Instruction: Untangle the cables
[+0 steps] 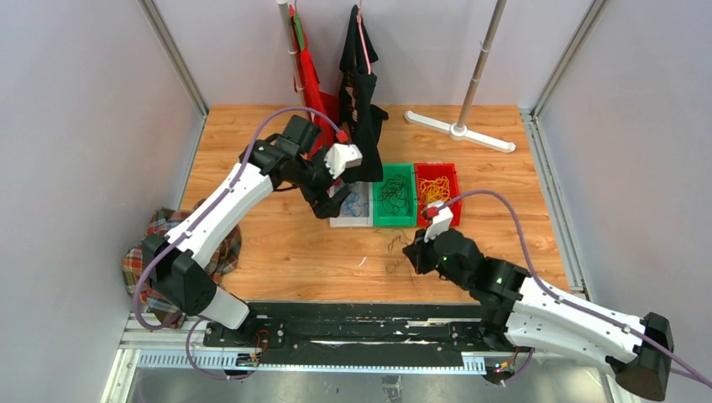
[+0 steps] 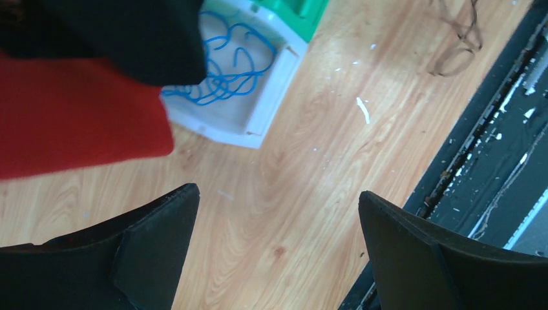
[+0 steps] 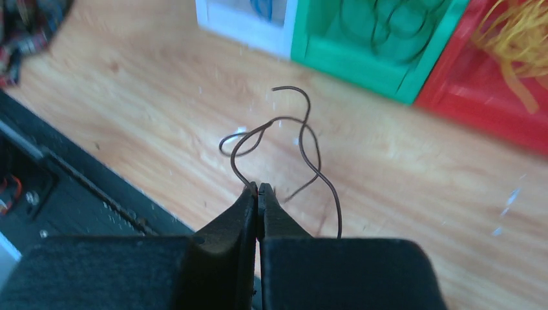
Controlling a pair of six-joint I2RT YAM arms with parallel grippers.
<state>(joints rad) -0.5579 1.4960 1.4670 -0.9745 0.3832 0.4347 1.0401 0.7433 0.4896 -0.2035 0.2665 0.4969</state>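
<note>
Arm construction: the left arm (image 1: 220,208) and right arm (image 1: 561,323) have white link shells with rows of small dark screws, joined by black joint housings. A purple hose (image 1: 290,110) follows each arm. The white wrist camera housing (image 1: 437,221) carries a red fitting. Green indicator lights (image 1: 497,281) show on the right arm. The jaws are matte black tapered wedges.

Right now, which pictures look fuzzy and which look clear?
Right wrist: the brown cable is sharp, the green bin and red bin behind it fuzzy. Left wrist: the red cloth and black cloth near the lens are blurry. Top external: evenly lit and clear.
</note>
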